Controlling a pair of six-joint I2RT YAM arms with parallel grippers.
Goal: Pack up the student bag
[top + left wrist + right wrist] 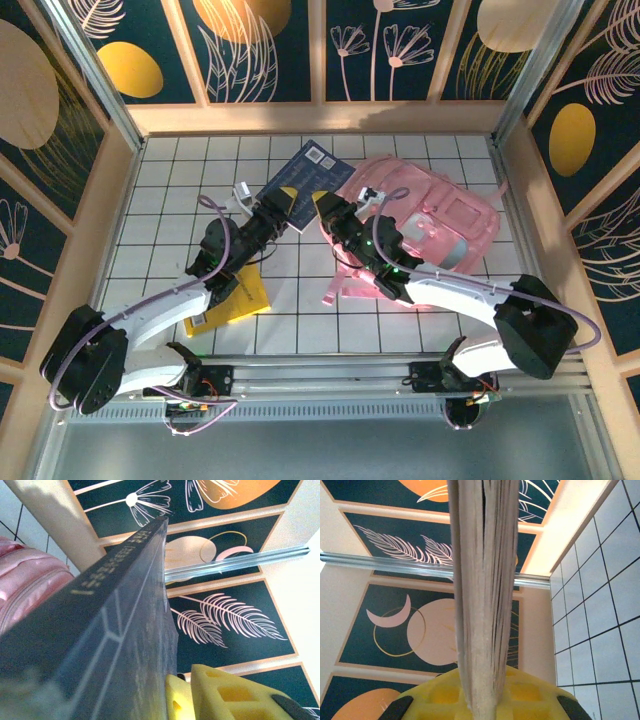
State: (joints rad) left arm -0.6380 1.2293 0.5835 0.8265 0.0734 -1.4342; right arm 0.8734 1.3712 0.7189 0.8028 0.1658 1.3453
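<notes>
Bag point(440, 215) lies at two o'clock. Right gripper clamps one blue book point(318, 165) as left gripper closes on it; one yellow book point(250, 296) lies at eight.

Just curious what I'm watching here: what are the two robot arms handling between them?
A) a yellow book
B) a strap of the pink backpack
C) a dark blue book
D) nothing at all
C: the right gripper clamps and the left gripper is closing on the dark blue book, whose page edges show in the right wrist view. The yellow book lies flat on the table.
</notes>
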